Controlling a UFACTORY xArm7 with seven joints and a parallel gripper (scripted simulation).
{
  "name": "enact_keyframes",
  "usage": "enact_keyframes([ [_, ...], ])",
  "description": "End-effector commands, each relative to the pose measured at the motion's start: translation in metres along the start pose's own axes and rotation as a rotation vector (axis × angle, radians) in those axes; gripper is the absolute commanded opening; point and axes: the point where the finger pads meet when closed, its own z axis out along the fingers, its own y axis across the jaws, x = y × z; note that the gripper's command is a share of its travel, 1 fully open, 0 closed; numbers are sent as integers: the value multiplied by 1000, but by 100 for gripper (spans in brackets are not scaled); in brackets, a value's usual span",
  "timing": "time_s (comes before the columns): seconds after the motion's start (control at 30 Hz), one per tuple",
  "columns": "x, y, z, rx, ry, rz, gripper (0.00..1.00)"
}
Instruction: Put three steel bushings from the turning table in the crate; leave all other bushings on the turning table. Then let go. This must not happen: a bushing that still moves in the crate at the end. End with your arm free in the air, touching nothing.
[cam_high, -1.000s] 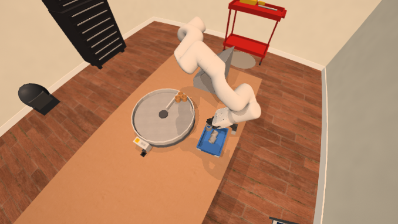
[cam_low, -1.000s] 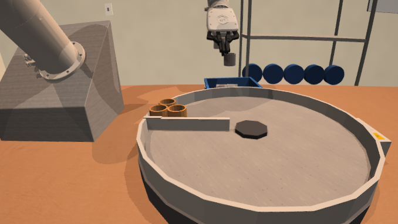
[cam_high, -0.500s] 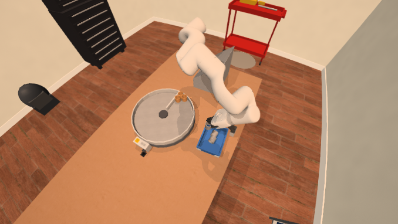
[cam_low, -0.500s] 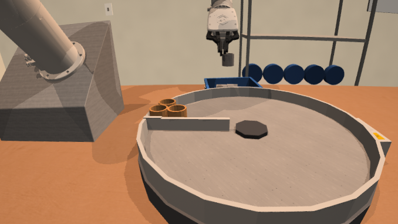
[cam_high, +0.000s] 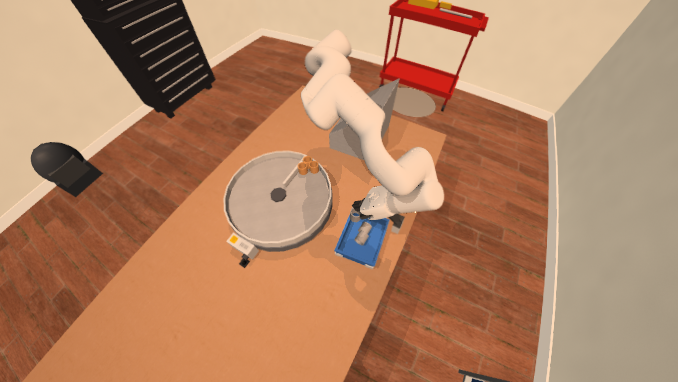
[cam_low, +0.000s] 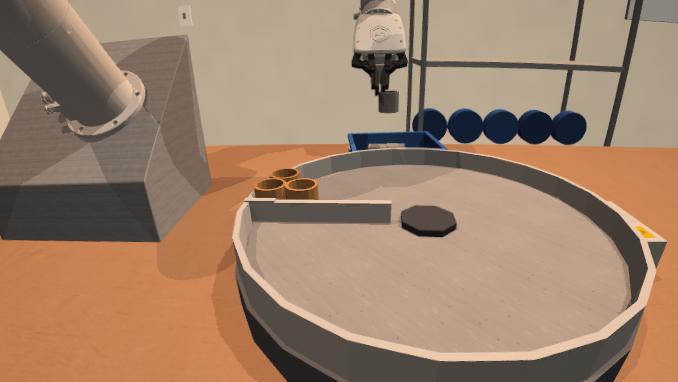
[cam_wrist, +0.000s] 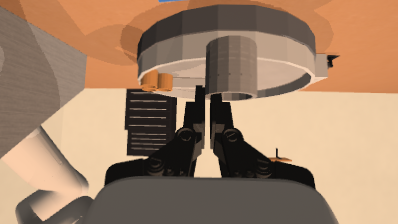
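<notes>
Round grey turning table (cam_low: 350, 345) on tabletop, blue crate (cam_low: 395, 138) behind it, three orange bushings (cam_low: 286, 186) inside its rim, grey steel bushing (cam_low: 388, 101) above crate.

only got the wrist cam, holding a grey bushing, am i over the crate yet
Observer: Yes. In the top view the gripper and its steel bushing sit over the end of the blue crate nearest the arm, close to its rim.
Operator: how high above it
Observer: In the exterior view the bushing hangs well above the crate's rim, touching nothing.
Operator: anything in there already
Observer: The top view shows two grey bushings lying together near the crate's middle.
</notes>
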Motion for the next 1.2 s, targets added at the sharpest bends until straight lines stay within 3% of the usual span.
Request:
enact_keyframes([
  [0.0, -1, 1, -2, -1, 4, 3, 0],
  [0.5, 6, 1, 6, -1, 4, 3, 0],
  [0.8, 38, 1, 43, -1, 4, 3, 0],
  [1.17, 42, 1, 48, -1, 4, 3, 0],
])
